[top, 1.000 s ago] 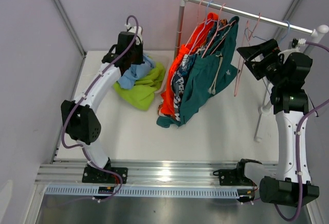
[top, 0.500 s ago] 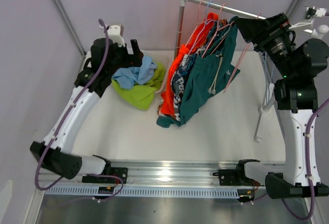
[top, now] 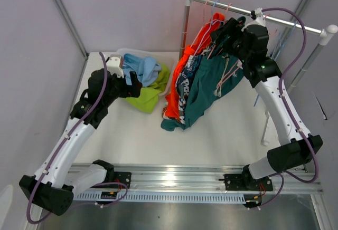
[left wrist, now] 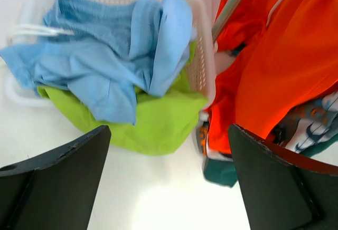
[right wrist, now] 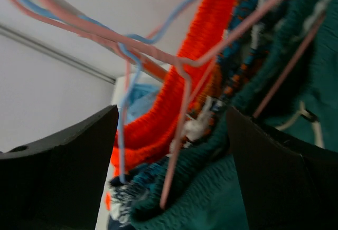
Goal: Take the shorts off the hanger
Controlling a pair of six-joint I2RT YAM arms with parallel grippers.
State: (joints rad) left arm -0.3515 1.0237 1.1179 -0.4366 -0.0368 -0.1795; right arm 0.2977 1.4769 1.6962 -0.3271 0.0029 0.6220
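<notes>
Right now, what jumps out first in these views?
Orange shorts hang from the rack at back centre, bunched with print shorts and teal shorts. The right gripper is open among the pink hangers there. At back left, blue shorts lie over green shorts in a white basket, the open left gripper facing them.

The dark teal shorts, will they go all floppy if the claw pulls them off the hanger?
Probably floppy: the dark teal shorts hang in soft, saggy folds. They are likely light too, since only thin wire hangers hold the shorts up. Their white drawstring dangles loose, so it might catch on something.
</notes>
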